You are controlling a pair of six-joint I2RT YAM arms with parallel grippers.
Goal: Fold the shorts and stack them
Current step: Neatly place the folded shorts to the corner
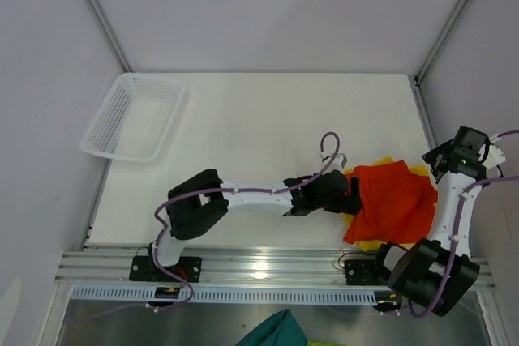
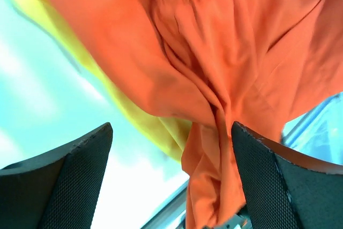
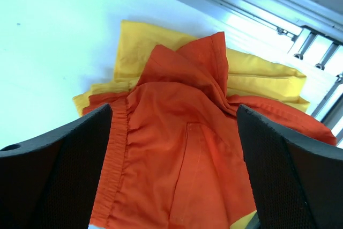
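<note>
The orange-red shorts [image 1: 389, 200] lie crumpled at the right of the top view, on the white table [image 1: 268, 135] close to its lower right corner, and they cover most of the yellow shorts [image 3: 139, 41], which show only as strips along the upper right and lower left edges of the pile. In the right wrist view the yellow pair is spread flatter beneath, its folded edges sticking out toward the upper part of the frame, while the orange pair bunches into a peak at the centre with its gathered waistband running down the left side. The left gripper [image 2: 171, 132] sits at the pile's left edge with its jaws spread wide; a twisted fold of orange fabric hangs between the two dark fingers [image 2: 69, 181], nearer the one on the right of the frame, and neither presses it. The right gripper [image 3: 174, 111] is at the pile's upper right side, jaws likewise spread wide, with the shorts visible between its fingers but not pinched. A white basket [image 1: 134, 115] stands at the table's upper left, well apart from the shorts. A teal-green cloth [image 1: 276, 331] shows at the bottom edge, below the aluminium rail [image 1: 268, 265].
</note>
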